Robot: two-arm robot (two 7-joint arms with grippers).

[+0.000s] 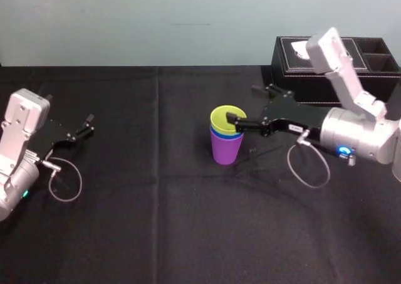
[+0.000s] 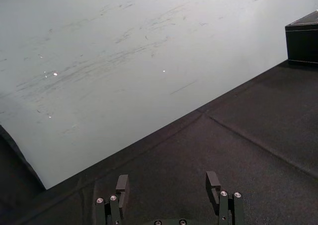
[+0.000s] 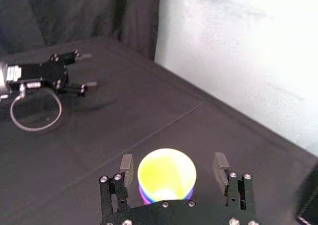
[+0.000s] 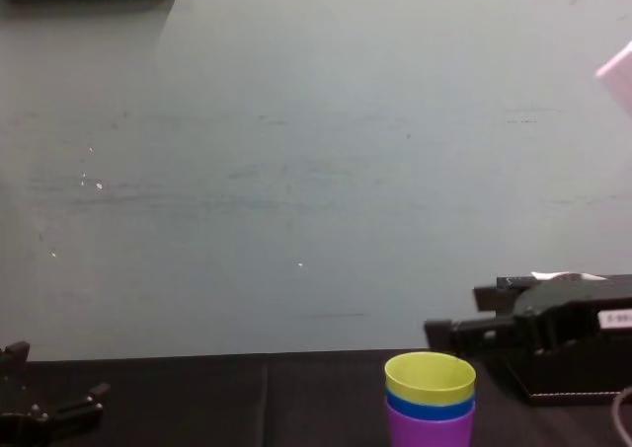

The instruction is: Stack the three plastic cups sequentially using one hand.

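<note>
Near the middle of the desk (image 1: pixel 156 234), a little right of centre, I count three cups nested in one upright stack. The purple cup (image 1: pixel 226 151) is at the bottom, the blue cup (image 4: pixel 430 407) sits inside it showing only a thin band, and the yellow-green cup (image 1: pixel 220 117) is innermost, with just its rim and inside visible. In the chest view the foot of the stack is cut off. My right gripper (image 3: pixel 174 158) reaches in from the right with its fingers spread apart, one on either side of the stack's top, closed on nothing. One finger crosses the yellow-green rim in the head view, and I cannot tell whether it touches. My left gripper (image 1: pixel 91 123) sits well apart at the left of the desk, fingers also spread and holding nothing. One black box (image 1: pixel 376 71) stands at the far right, partly hidden behind my right arm and cut by the edge.
</note>
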